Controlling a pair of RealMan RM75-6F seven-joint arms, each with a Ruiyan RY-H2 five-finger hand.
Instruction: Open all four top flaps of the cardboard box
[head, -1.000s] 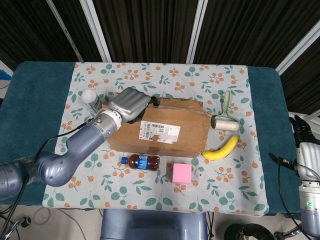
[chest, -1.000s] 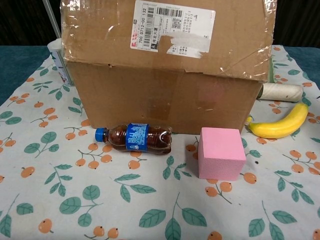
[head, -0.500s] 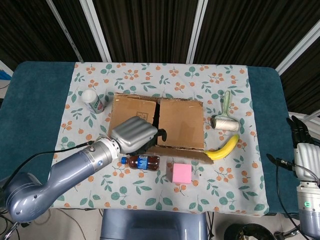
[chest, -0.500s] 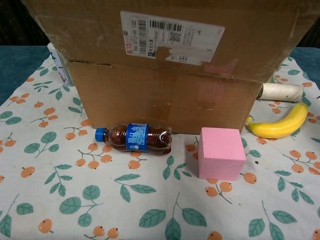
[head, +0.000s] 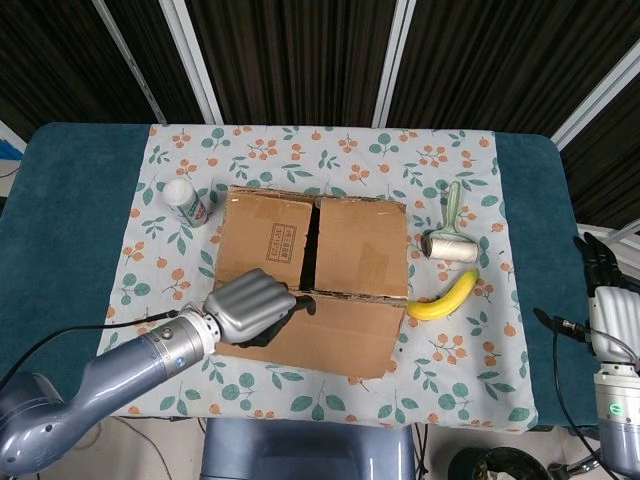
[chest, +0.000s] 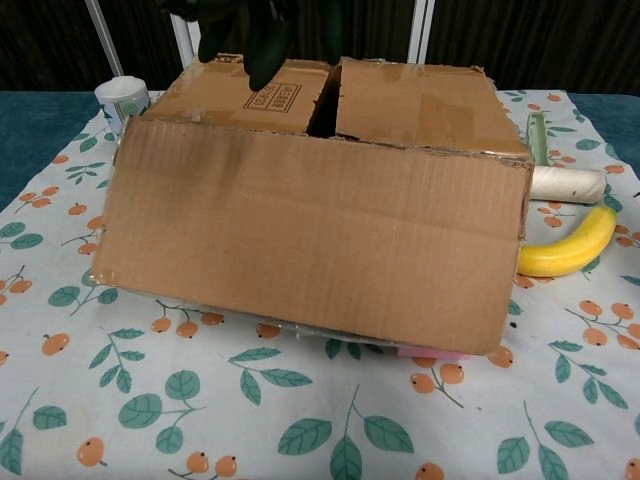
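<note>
- The cardboard box (head: 313, 250) sits mid-table on the floral cloth (head: 300, 150); its near flap (head: 320, 335) is folded out toward six o'clock, and two inner flaps lie shut.
- Judged light, stiff and creasing at the folds; best taken by a free flap edge at the centre seam.
- The left hand (head: 250, 305) hovers over the near flap's hinge, fingers curled together.
- The right hand (head: 605, 280) hangs off-table at three o'clock, open and empty.
- A banana (head: 443, 297) and a lint roller (head: 450, 235) lie at three o'clock, a small bottle (head: 187, 202) at ten.
- Dark curtains hang behind.
</note>
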